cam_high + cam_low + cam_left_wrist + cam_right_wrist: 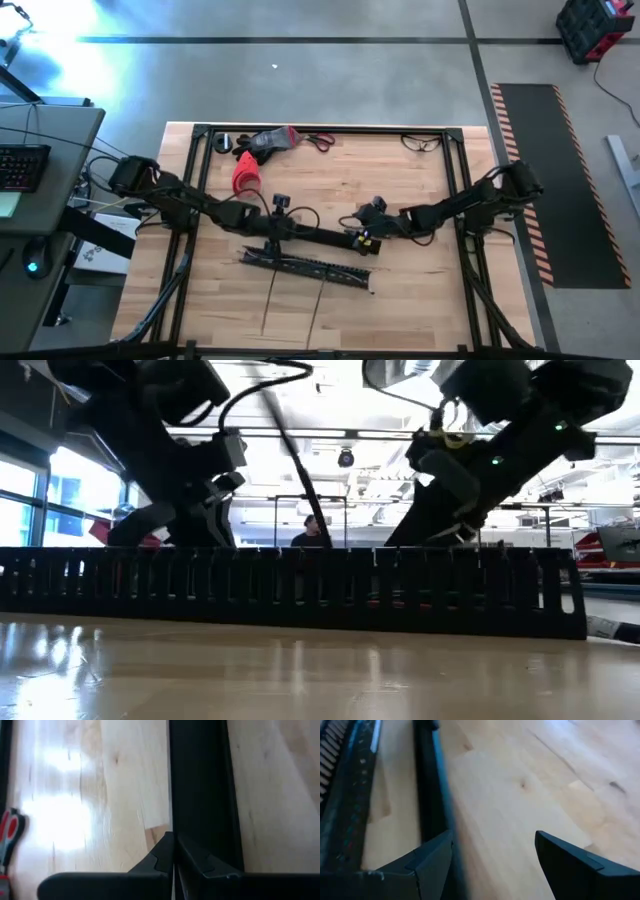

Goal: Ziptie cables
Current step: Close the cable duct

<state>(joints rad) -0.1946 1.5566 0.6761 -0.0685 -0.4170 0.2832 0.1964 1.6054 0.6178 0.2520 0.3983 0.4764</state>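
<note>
Nearest us, the slotted channel [305, 265] lies low-centre on the tabletop [400, 300], cables [268, 300] trailing toward the bottom edge. Behind it, our left gripper [272, 228] has jaws together by the black strip [320, 235]; our right gripper [362, 238] has jaws apart.

Two robot arms, one slotted channel [308, 266], one flat black strip [318, 236], one red cone [246, 178].
</note>
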